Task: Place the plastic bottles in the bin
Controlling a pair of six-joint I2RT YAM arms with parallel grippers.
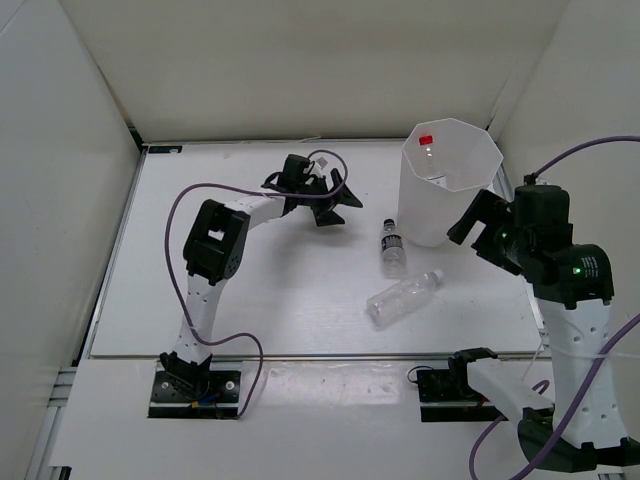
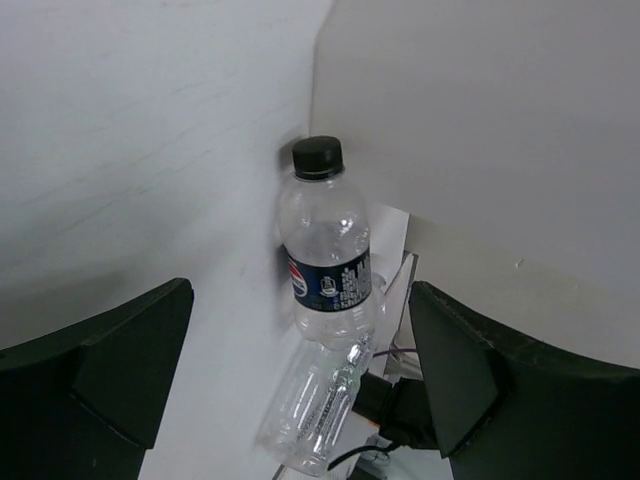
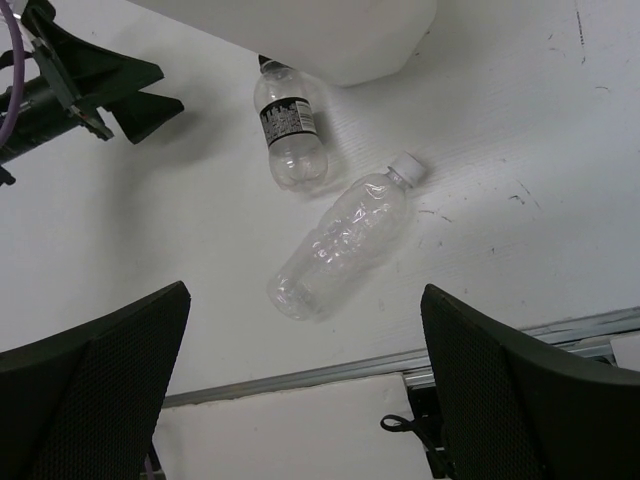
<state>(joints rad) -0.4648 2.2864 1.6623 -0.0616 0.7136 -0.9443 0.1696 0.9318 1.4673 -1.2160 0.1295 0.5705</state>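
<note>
The white bin (image 1: 452, 172) stands at the back right; its base shows in the right wrist view (image 3: 330, 35). Something red (image 1: 426, 139) shows inside it. The black-capped bottle (image 1: 393, 243) lies on the table just left of the bin's foot. The plain clear bottle (image 1: 403, 297) lies nearer the front. Both show in the left wrist view (image 2: 325, 250) (image 2: 320, 400) and in the right wrist view (image 3: 288, 140) (image 3: 345, 245). My left gripper (image 1: 335, 200) (image 2: 300, 370) is open and empty, left of the black-capped bottle. My right gripper (image 1: 478, 232) (image 3: 305, 390) is open and empty, raised beside the bin. The blue-white labelled bottle is the black-capped one.
White walls enclose the table on the left, back and right. A metal rail (image 3: 400, 365) runs along the table's front edge. The left arm's purple cable (image 1: 180, 215) loops over the left part of the table. The left gripper's fingers (image 3: 100, 90) show in the right wrist view.
</note>
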